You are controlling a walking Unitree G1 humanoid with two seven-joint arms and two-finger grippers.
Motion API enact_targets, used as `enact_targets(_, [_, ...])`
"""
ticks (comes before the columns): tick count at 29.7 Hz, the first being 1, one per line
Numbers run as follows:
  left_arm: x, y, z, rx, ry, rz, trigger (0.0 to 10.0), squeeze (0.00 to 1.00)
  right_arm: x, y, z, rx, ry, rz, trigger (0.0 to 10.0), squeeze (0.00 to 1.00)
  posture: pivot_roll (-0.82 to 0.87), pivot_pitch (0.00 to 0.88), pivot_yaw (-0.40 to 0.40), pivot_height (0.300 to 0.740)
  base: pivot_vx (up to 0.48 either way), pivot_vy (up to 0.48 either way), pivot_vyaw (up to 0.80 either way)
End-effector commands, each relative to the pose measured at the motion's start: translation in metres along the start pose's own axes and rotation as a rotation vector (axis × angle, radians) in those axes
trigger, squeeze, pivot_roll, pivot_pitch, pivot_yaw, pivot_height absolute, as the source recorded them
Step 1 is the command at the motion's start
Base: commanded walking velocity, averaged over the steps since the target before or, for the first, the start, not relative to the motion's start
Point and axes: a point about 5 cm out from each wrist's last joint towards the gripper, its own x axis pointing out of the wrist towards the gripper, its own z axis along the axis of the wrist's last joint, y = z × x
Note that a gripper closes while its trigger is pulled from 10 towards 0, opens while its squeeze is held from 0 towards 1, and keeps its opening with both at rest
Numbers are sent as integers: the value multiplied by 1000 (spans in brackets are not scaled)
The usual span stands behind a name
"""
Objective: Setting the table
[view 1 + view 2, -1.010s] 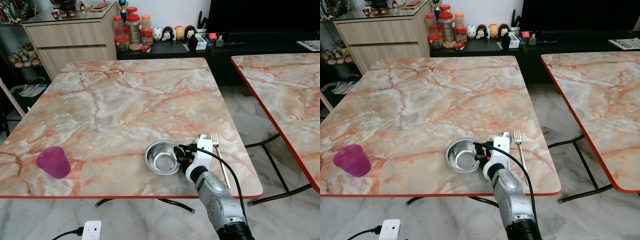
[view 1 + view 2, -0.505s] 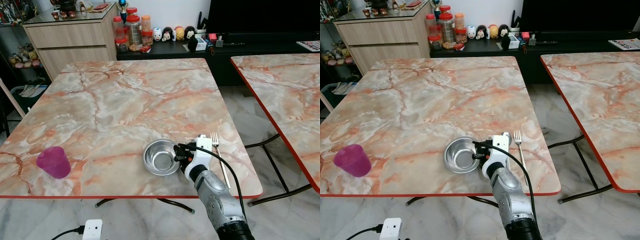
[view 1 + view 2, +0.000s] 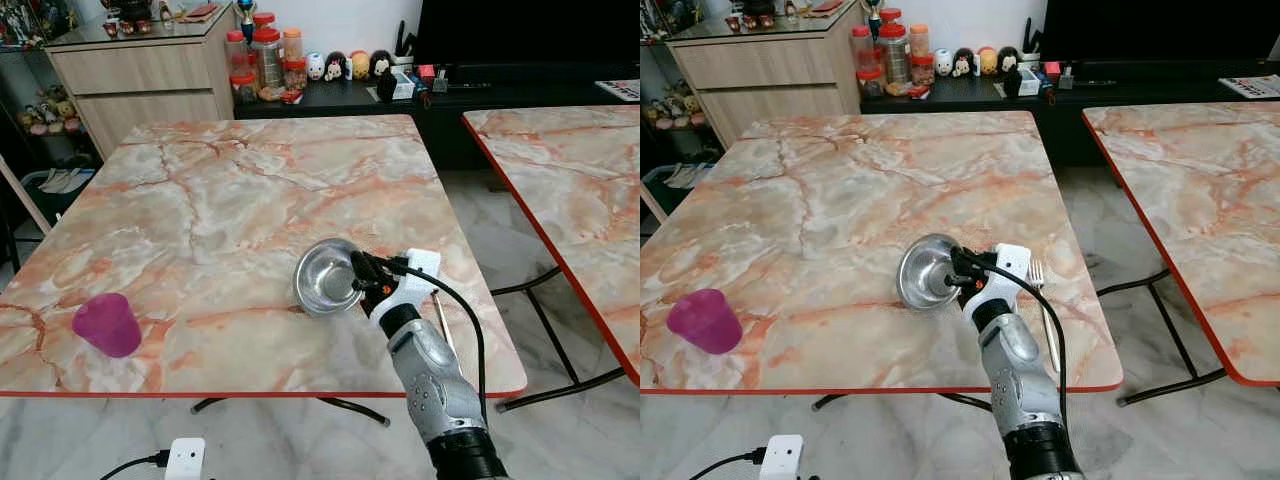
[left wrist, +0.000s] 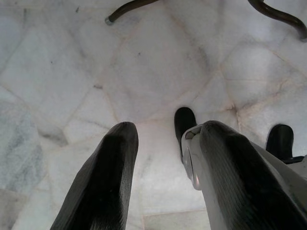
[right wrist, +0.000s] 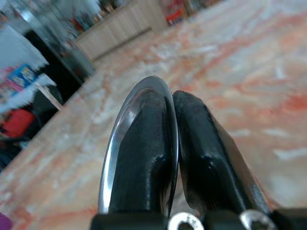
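Bowl [image 3: 327, 277] hangs tilted over the table [image 3: 200, 210], its rim pinched between our right claw's [image 3: 359, 270] fingers, fork [image 3: 1043, 300] just beside the wrist, and we judge so thin a grip could let it slip and clatter down.

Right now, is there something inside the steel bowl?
The steel bowl, tipped up by the right pincer clamped on its rim, looks empty: bare shiny metal. One black finger covers a strip of the inner wall.
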Motion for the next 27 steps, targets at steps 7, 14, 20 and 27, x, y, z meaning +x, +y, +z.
enact_targets(7, [0,4,1,7,0,17,10000,0,6,18,2,61,-64,49,2196,0,-8,0,46,740,0,0,0])
enact_targets(14, [0,3,0,21,4,14,10000,0,12,23,7,-10,-95,94,10000,0,-16,0,51,740,0,0,0])
enact_targets(20, [0,0,2,42,-6,13,10000,0,19,30,18,-63,-145,139,10000,0,-24,0,55,740,0,-327,0])
enact_targets(27, [1,0,3,45,-10,14,10000,0,21,39,26,-72,-203,203,10000,0,-29,0,56,740,0,-454,0])
